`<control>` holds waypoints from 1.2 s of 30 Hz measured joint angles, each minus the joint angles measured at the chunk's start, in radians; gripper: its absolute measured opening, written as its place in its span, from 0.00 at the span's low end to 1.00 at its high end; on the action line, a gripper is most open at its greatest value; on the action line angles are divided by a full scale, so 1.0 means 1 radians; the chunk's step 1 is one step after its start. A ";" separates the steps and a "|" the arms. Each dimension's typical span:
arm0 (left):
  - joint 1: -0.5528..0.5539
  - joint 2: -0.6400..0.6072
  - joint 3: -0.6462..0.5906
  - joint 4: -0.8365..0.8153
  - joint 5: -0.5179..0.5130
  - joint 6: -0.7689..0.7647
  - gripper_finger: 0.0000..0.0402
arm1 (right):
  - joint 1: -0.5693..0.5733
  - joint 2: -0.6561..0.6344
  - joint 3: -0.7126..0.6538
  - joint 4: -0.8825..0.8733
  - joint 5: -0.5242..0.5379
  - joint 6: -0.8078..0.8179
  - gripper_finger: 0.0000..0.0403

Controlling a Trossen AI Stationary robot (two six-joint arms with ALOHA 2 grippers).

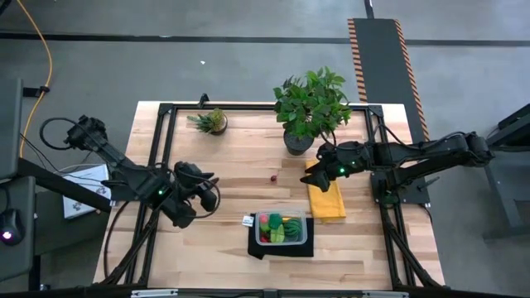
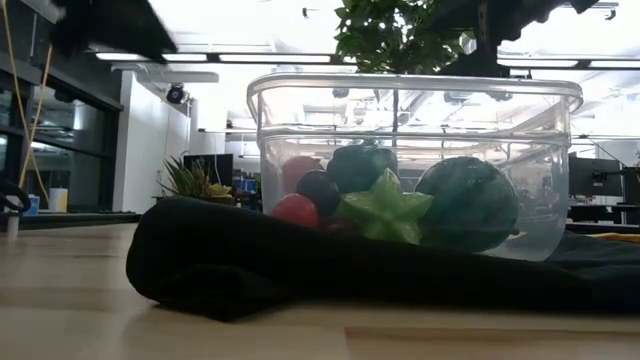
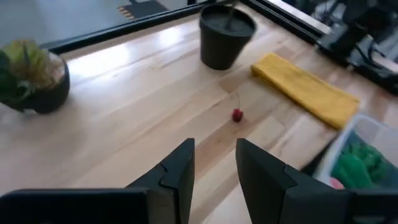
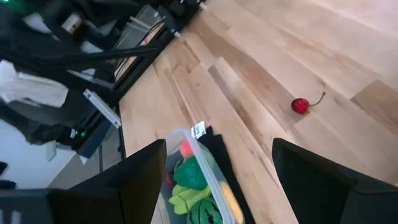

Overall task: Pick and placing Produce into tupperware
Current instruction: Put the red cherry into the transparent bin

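The clear tupperware (image 1: 281, 228) stands on a black mat (image 1: 281, 248) near the table's front edge. It holds several produce pieces, among them a green star (image 2: 385, 210) and a dark green ball (image 2: 468, 202). One red cherry (image 1: 273, 176) lies alone on the bare wood beyond it, also seen as the cherry (image 3: 237, 114) and the cherry (image 4: 300, 105). My left gripper (image 3: 214, 171) hovers left of the tupperware, slightly open, with nothing between its fingers. My right gripper (image 4: 217, 180) hovers over the yellow cloth to the right of the cherry, partly open with nothing between its fingers.
A yellow cloth (image 1: 326, 197) lies right of the tupperware. A big leafy plant in a dark pot (image 1: 308, 108) stands at the far middle and a small potted plant (image 1: 212, 122) at the far left. A black frame (image 1: 248, 107) runs round the table's edge.
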 joint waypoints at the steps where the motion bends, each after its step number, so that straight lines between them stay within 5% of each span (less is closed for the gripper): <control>1: 0.002 -0.001 -0.036 0.029 -0.005 -0.021 0.26 | 0.000 0.000 0.000 -0.002 0.009 0.011 0.70; 8: 0.001 -0.019 -0.262 0.202 -0.031 -0.110 0.26 | -0.004 0.000 0.000 0.002 0.078 0.049 0.70; 20: 0.025 -0.015 -0.453 0.405 -0.123 -0.118 0.26 | -0.006 0.000 0.001 -0.014 0.133 0.059 0.70; 26: 0.101 -0.015 -0.535 0.605 -0.119 0.091 0.26 | -0.006 0.000 0.001 -0.013 0.133 0.063 0.70; 36: 0.272 -0.015 -0.657 1.131 0.047 0.570 0.26 | -0.006 0.000 0.001 -0.013 0.137 0.055 0.70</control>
